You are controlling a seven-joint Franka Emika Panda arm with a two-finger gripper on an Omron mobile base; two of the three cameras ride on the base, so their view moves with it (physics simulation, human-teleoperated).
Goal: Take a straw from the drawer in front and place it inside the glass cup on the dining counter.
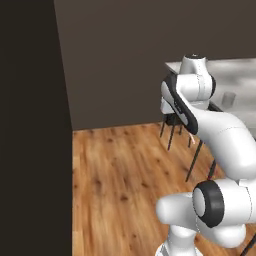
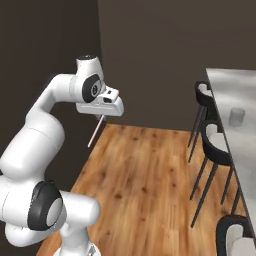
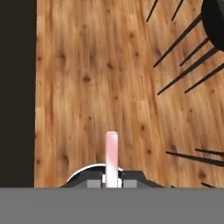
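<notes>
My gripper hangs high above the wooden floor, shut on the straw, a thin pale pink stick slanting down and to the left from the fingers. In the hand view the straw sticks straight out between the two dark fingertips. The glass cup stands upright on the dining counter, far to the right of the gripper. From the left base view the cup shows on the counter behind my arm. The drawer is out of view.
Black stools with thin legs line the counter's near side; their legs show in the hand view. A tall dark panel fills the left. Open wooden floor lies between arm and stools.
</notes>
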